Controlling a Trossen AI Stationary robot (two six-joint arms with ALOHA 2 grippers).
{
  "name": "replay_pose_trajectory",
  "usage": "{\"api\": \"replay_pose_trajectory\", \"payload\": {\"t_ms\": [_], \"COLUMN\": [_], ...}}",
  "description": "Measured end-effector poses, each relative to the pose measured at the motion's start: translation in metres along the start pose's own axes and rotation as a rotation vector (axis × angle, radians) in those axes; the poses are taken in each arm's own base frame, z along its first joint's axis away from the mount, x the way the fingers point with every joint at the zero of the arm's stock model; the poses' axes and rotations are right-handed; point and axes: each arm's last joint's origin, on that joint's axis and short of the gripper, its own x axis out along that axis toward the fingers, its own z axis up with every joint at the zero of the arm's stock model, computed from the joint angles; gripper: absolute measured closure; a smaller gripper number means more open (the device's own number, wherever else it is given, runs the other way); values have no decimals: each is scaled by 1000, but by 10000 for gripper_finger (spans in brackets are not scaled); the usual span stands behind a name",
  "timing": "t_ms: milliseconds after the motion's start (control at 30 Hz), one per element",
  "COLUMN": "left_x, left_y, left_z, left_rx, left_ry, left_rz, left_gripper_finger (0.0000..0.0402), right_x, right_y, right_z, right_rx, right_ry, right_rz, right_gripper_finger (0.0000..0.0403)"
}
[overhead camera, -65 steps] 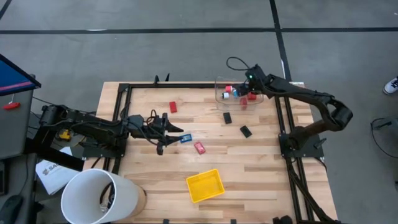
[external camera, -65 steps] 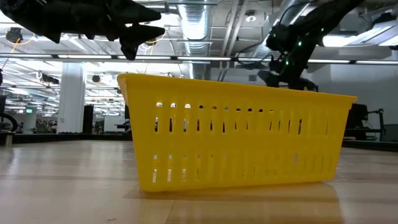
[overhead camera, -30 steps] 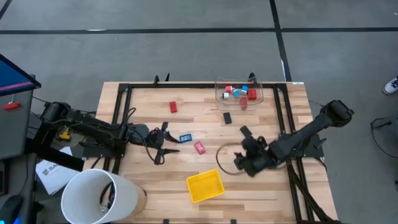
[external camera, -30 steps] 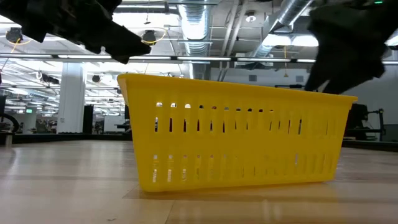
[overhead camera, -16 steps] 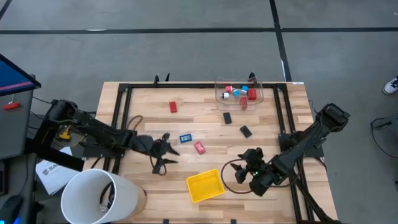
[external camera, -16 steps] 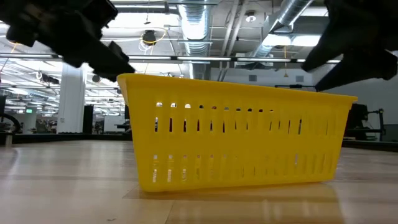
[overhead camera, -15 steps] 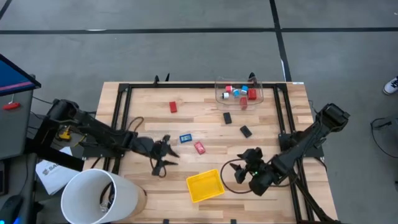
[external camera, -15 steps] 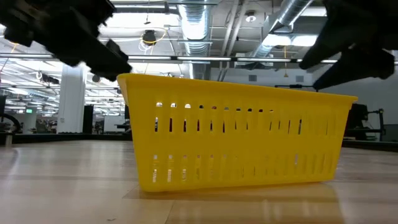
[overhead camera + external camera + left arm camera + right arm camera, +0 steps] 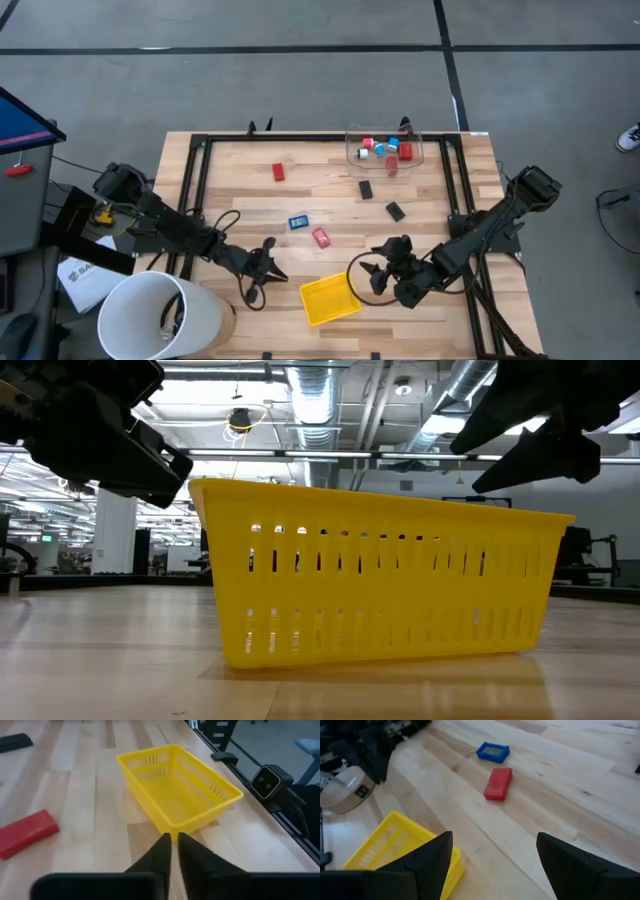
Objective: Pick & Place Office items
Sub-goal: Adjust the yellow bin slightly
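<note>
My left arm reaches low across the desk's near-left part, its gripper (image 9: 262,268) with jaws pressed together, nothing between them. My right arm bends in from the right edge, its gripper (image 9: 372,272) with jaws spread wide, empty.

My wooden table (image 9: 420,225) of pale planks stands on a grey concrete floor (image 9: 250,80) crossed by dark lines. A white bucket (image 9: 155,315) sits at the near left corner, and a blue-topped stand (image 9: 20,120) to the left beyond it. Looking level across my bench, I see ceiling ducts (image 9: 320,405), strip lights (image 9: 300,452) and a white column (image 9: 115,530); the dim shapes farther back may be other workstations.
</note>
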Motion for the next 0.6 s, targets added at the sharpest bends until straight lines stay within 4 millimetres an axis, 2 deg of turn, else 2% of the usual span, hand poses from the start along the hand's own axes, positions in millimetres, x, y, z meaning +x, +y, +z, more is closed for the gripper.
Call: {"api": "replay_pose_trajectory", "payload": {"t_ms": [100,600], "left_x": [6,39], "left_y": [-2,0], "left_z": [0,4], "left_rx": [0,-18], "left_ry": [20,83], "left_rz": [-51,-150], "left_gripper_finger": [397,401], "right_x": [2,2], "right_y": [-1,0], "right_z": [1,1], "right_rx": [-7,-14], "right_ry": [0,2], "right_rz": [-5,4], "right_gripper_finger": [122,122]}}
